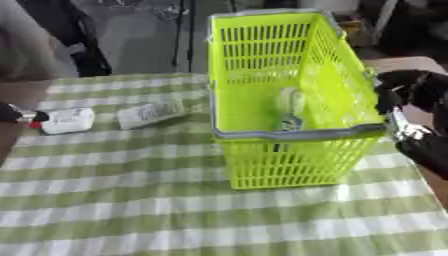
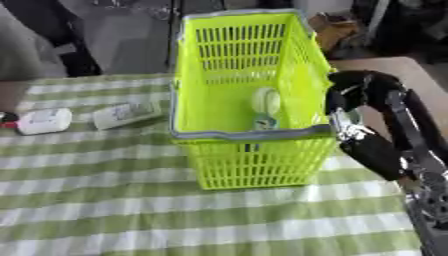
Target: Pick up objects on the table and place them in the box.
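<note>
Nearest the camera, the surface (image 1: 175,210) is covered by a green and white checked cloth, and this front stretch carries nothing but the cloth's pattern.

A little farther in, a lime-green plastic basket (image 1: 289,165) with slotted walls and a grey rim stands upright on the cloth, right of centre. Inside it, toward the near end, a pale rounded item (image 2: 265,101) lies on the basket floor with a small darker bluish thing just beside it; what either one is cannot be made out.

Just right of the basket, the robot's right arm comes in from the right edge. Its right hand (image 2: 348,95) is up against the outside of the basket's right wall near the rim, fingers bent inward toward the mesh, but whether they grip the wall or only lean on it cannot be told.

On the left, level with the basket's middle, two items lie on the cloth well apart from the basket. One is a flat pale packet (image 1: 150,113), lying askew. Just beside it, nearer the left edge, is a white bottle (image 1: 66,120) on its side with a red tip pointing left. A dark fingertip of the left hand (image 1: 10,113) touches that red end at the picture's edge; its pose cannot be told.
</note>
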Robot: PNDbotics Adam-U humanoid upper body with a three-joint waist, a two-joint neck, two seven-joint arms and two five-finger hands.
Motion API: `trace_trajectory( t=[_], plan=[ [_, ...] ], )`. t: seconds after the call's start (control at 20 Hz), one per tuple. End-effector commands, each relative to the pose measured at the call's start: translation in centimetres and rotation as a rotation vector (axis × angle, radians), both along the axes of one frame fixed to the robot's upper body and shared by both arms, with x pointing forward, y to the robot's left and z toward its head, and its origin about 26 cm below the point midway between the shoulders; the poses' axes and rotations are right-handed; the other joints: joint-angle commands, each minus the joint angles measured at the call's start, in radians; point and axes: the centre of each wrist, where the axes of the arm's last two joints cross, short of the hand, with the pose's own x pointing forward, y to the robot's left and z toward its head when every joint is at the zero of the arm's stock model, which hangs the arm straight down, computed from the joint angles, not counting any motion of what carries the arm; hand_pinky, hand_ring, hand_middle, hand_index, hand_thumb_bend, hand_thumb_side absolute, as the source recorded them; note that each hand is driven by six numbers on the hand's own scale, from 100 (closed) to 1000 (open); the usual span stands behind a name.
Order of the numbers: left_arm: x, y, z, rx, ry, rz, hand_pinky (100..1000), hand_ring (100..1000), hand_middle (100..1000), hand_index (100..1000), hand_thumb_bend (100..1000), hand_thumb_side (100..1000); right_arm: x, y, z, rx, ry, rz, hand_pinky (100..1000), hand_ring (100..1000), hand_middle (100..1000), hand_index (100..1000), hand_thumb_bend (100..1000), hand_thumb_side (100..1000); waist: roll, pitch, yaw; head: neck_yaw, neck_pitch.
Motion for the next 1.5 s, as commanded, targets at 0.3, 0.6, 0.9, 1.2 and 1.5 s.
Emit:
trace_trajectory(
  t=[0.3, 0.6, 0.9, 1.2, 1.5],
  plan=[
    [0.9, -0.4, -0.1, 0.157, -0.067, -0.032, 858, 866, 809, 901, 921, 378, -0.4, -0.1, 1.4, -0.016, -0.047, 0.009, 558, 549, 611, 780, 205, 556, 0.011, 0.009, -0.025, 0.009, -0.036],
    [0.7, 0.6, 0.9, 0.223, -0.058, -0.073, 872, 875, 825, 899, 872, 342, -0.4, -0.2, 1.5, -0.016, -0.047, 0.007, 558, 549, 611, 780, 203, 554, 0.017, 0.023, -0.042, 0.012, -0.049],
    [0.7, 0.9, 1.2, 0.269, -0.035, -0.063, 868, 866, 807, 896, 801, 369, -0.4, -0.3, 1.4, -0.012, -0.046, 0.003, 558, 549, 610, 780, 202, 554, 0.021, 0.028, -0.046, 0.007, -0.051],
    [0.7, 1.0, 1.2, 0.341, -0.011, -0.045, 869, 865, 800, 895, 795, 398, -0.4, -0.4, 1.3, -0.009, -0.043, -0.004, 558, 549, 611, 780, 199, 554, 0.019, 0.021, -0.040, 0.002, -0.055],
    [0.6, 1.1, 0.7, 0.397, 0.029, -0.045, 874, 869, 799, 899, 783, 428, -0.6, 0.0, 3.3, -0.075, -0.115, 0.024, 576, 575, 633, 779, 195, 576, 0.001, -0.004, -0.029, 0.004, -0.039]
  ],
)
